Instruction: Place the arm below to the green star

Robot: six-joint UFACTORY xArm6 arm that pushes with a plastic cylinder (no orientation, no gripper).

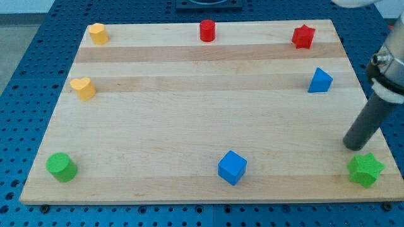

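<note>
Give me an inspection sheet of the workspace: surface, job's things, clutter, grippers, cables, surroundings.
Surface: pale wooden board, flat.
Job's things: green star at the board's bottom right corner; my tip just above it, slightly to the view's left.
Clutter: green cylinder, blue cube, blue block, red star, red cylinder, two yellow blocks.
Grippers: nothing seen; a rod only.
Cables: nothing seen.
Surroundings: blue perforated table.

No legible text, label, brand, number or sign appears on the board, the blocks or the rod.
</note>
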